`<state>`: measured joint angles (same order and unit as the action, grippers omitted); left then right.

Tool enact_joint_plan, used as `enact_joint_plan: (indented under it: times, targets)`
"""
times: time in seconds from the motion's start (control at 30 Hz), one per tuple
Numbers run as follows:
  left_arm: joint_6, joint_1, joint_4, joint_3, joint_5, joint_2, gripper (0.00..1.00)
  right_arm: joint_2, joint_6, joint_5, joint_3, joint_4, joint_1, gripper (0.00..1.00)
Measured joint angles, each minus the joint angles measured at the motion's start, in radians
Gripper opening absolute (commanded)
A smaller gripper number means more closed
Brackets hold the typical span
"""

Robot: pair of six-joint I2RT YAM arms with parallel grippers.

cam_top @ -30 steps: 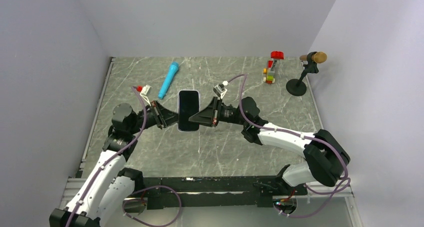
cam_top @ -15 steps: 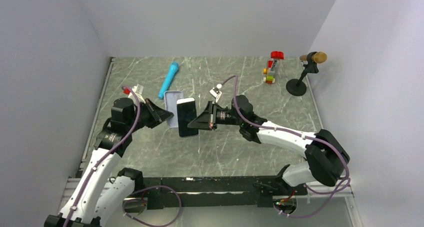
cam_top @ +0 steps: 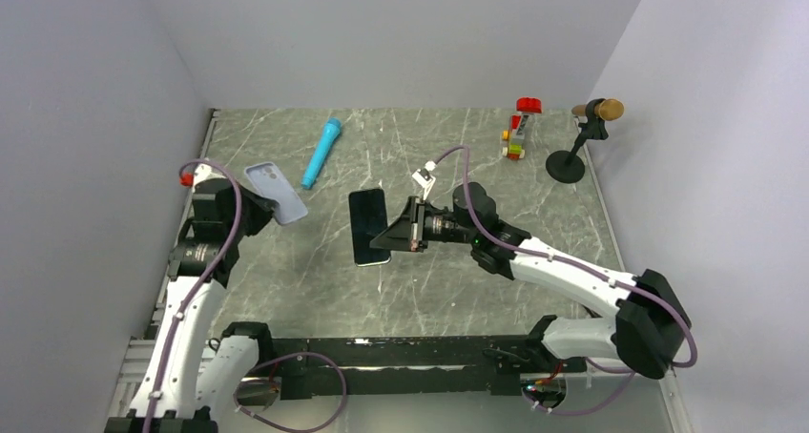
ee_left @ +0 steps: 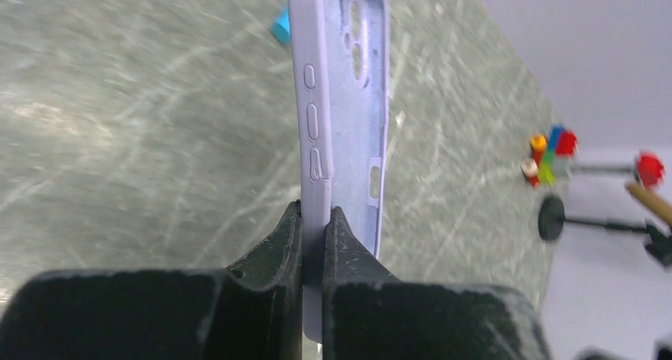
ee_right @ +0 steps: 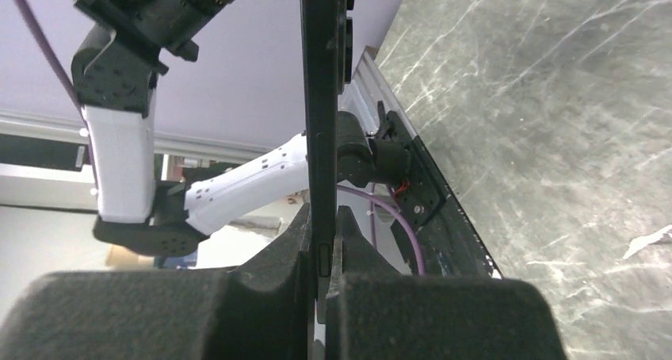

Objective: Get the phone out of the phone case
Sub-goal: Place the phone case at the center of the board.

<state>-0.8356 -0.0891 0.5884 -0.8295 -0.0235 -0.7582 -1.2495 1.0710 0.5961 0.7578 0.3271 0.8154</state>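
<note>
Two separate pieces, held apart: the phone case [cam_top: 276,193] and the phone [cam_top: 368,226] are well clear of each other, each in its own claw. The phone case is a thin, pale blue-grey shell with rounded corners. It sits over the left side of the table [cam_top: 477,290], tilted, with its camera cutout at the far end. The left gripper [cam_top: 259,208] is clamped onto one side wall at the case's near end. In the left wrist view both black fingers press flat against that wall, the button bumps show along its outer edge, and the hollow inside faces right with nothing in it.

The phone is a black slab with a dark screen facing up, near the middle of the table. The right gripper [cam_top: 389,235] pinches it along its right long edge. In the right wrist view the phone is seen edge-on, a thin black strip squeezed tight between the two fingers.

The table top is grey marble-patterned stone with pale walls on three sides. A blue cylinder [cam_top: 321,154] lies at the back, beyond the case and phone. At the back right stands a small stack of toy bricks [cam_top: 516,139] topped with a red piece. Just beside it is a black stand [cam_top: 567,165] with a round base, holding a brown-tipped rod.
</note>
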Motion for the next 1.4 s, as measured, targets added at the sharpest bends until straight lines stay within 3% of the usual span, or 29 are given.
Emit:
enact_joint_plan:
  times: [0.17, 0.37, 0.7, 0.87, 1.1, 1.17, 1.23, 1.27, 1.3, 1.33, 1.4]
  targets:
    - [-0.031, 0.205, -0.038, 0.007, 0.011, -0.07, 0.0, 0.101, -0.06, -0.074, -0.001, -0.116, 0.0, 0.0]
    - [-0.168, 0.406, -0.224, 0.13, 0.102, -0.189, 0.0, 0.234, -0.118, -0.165, -0.002, -0.224, 0.0, 0.0]
    - [-0.264, 0.429, -0.464, 0.097, 0.156, -0.589, 0.0, 0.274, -0.216, -0.274, -0.001, -0.422, 0.0, 0.0]
    - [-0.269, 0.436, -0.565, 0.053, 0.145, -0.702, 0.0, 0.277, -0.285, -0.356, 0.026, -0.578, 0.0, 0.0]
    - [-0.254, 0.447, -0.78, 0.013, 0.131, -0.851, 0.09, 0.328, -0.312, -0.413, 0.045, -0.695, -0.001, 0.0]
    - [-0.242, 0.449, -0.813, -0.015, 0.132, -0.906, 0.17, 0.335, -0.317, -0.417, 0.056, -0.723, -0.001, 0.0]
    - [-0.218, 0.452, -0.813, -0.057, 0.132, -0.954, 0.38, 0.335, -0.322, -0.423, 0.07, -0.741, -0.001, 0.0]
    - [-0.201, 0.454, -0.807, -0.083, 0.134, -0.975, 0.53, 0.335, -0.324, -0.426, 0.077, -0.747, -0.001, 0.0]
    - [-0.189, 0.457, -0.796, -0.113, 0.14, -0.995, 0.83, 0.334, -0.328, -0.429, 0.083, -0.748, -0.001, 0.0]
    - [-0.179, 0.46, -0.779, -0.142, 0.144, -1.009, 0.97, 0.329, -0.332, -0.431, 0.091, -0.748, -0.001, 0.0]
    - [-0.171, 0.471, -0.719, -0.198, 0.154, -1.023, 0.99, 0.311, -0.346, -0.434, 0.109, -0.75, -0.001, 0.0]
